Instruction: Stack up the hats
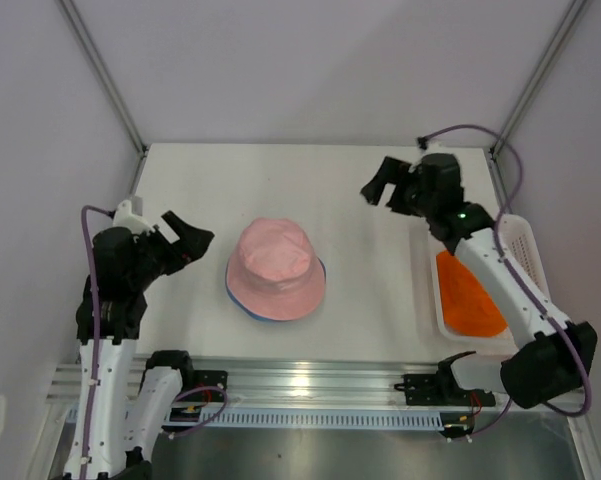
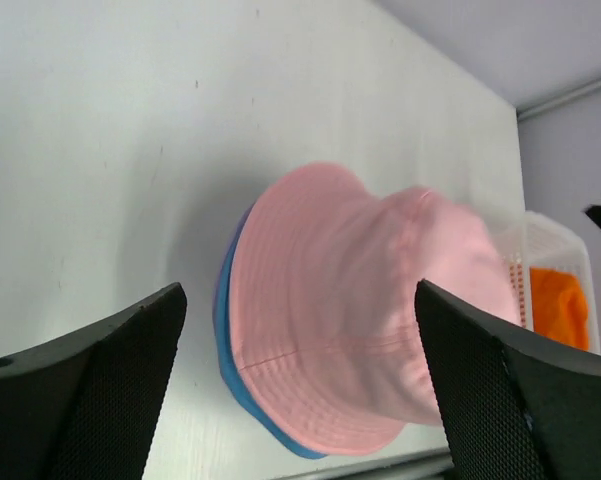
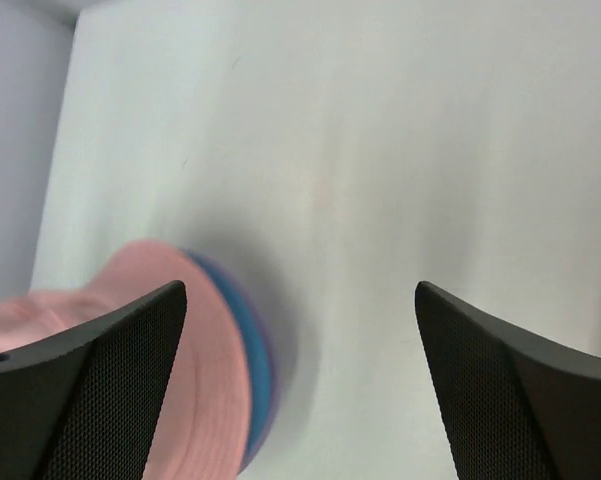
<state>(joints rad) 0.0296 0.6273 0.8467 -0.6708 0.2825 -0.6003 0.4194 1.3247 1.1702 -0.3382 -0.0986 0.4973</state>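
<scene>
Pink hat (image 1: 275,265) caps blue hat (image 2: 223,340), stack begun; orange hat (image 1: 468,295) right of it awaits in basket (image 1: 525,240); left gripper (image 1: 190,232) and right gripper (image 1: 376,184) flank it, splayed empty.

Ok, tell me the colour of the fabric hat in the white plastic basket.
Bright orange; the hat shows best in the top external view.

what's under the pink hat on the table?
A blue hat: only a sliver of its brim shows past the edge of the pink hat. Its crown is covered, and so is anything that may lie beneath it.
</scene>
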